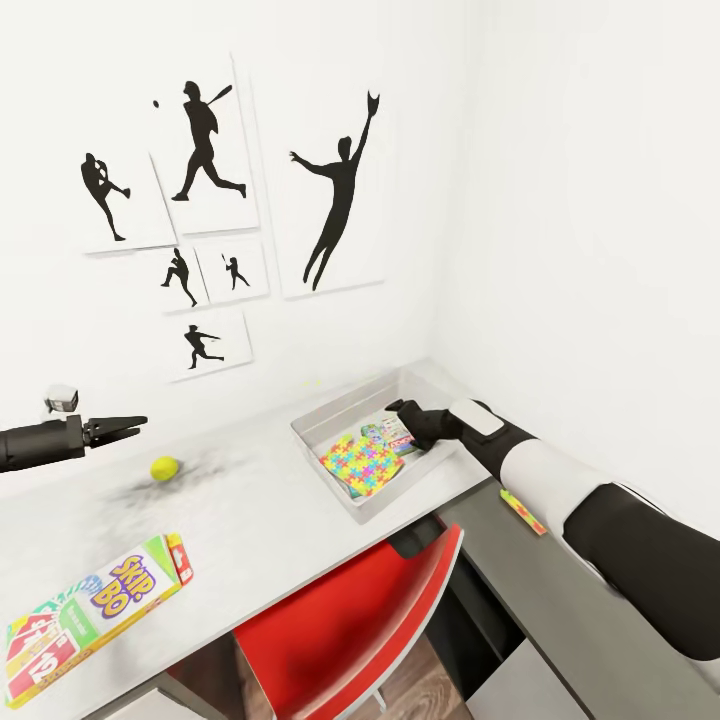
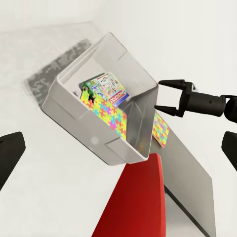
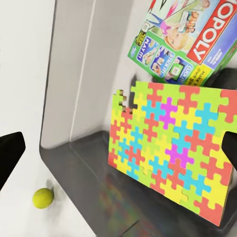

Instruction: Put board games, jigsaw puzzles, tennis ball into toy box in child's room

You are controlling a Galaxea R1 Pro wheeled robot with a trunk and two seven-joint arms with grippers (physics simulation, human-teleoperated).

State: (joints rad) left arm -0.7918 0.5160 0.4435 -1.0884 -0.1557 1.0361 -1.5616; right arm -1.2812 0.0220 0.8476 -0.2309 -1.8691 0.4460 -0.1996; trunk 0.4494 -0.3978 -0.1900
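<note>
Room: white walls with black baseball-silhouette pictures (image 1: pixel 205 150) above a long pale table (image 1: pixel 260 500) that runs into the corner; a red chair (image 1: pixel 340 625) is tucked under its front edge.

Ball: the tennis ball (image 1: pixel 164 467) sits loose on the tabletop, left of the toy box and well apart from it, nothing touching it. It looks light, round and fuzzy, so it should roll at a nudge. My call is to close the fingers across its middle from above, not push at it from the side.

Toy box: the grey tray (image 1: pixel 335 415) stands near the tabletop's right end. Inside lie a jigsaw puzzle (image 1: pixel 362 465) and a pale green board game (image 2: pixel 109 90) tilted against the far wall.

Second puzzle: a bright board (image 1: pixel 523 511) lies on the lower dark side unit, just outside the box. Thin and flat, probably stiff, so an edge grip looks best.

Skip-Bo: the SKIP-BO box (image 1: pixel 95 610) lies flat at the tabletop's near left corner; stiff cardboard, slick, best taken by a long edge.

Left gripper: the left gripper (image 1: pixel 125 427) hovers above the tabletop behind the ball, fingers wide apart, holding nothing.

Right gripper: the right gripper (image 1: pixel 405 412) hangs over the box's right side; fingers apart and empty in the left wrist view.
</note>
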